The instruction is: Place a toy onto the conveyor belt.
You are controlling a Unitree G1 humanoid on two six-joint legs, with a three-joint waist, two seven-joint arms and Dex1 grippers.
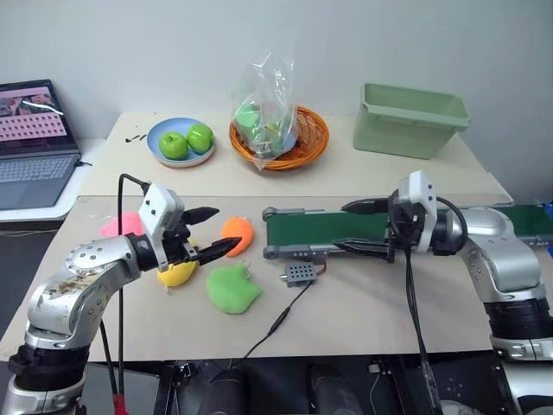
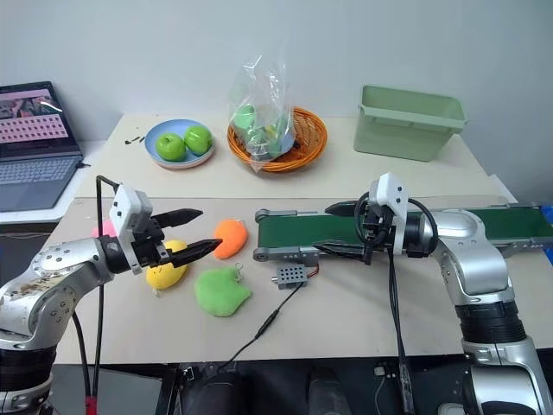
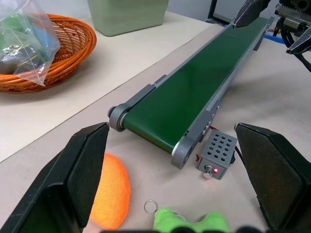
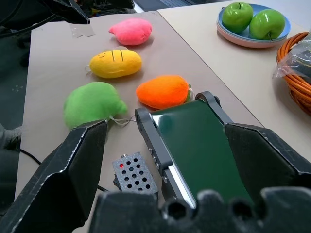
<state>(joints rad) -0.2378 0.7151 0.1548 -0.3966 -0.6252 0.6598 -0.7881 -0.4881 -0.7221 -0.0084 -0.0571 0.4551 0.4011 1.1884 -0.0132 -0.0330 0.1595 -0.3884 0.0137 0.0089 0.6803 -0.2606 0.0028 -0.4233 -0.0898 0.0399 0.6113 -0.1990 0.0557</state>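
Note:
The pink toy (image 4: 130, 30) lies on the table's left side, partly hidden behind my left hand in the eye views (image 1: 121, 225). My left gripper (image 1: 220, 229) hovers open and empty above the table, to the right of the toy, pointing toward the conveyor. The conveyor belt (image 1: 346, 229), dark green in a grey frame, runs from the table's middle to the right edge. My right gripper (image 1: 339, 226) is open and empty, level over the belt's left end (image 4: 199, 145) and pointing left.
An orange plush (image 1: 238, 233), a yellow plush (image 1: 177, 275) and a green plush (image 1: 232, 288) lie between toy and belt. A grey control box (image 1: 300, 274) with a cable sits by the belt's end. Behind are an apple plate (image 1: 180, 143), a basket (image 1: 278, 130), a green bin (image 1: 413, 119) and a laptop (image 1: 34, 143).

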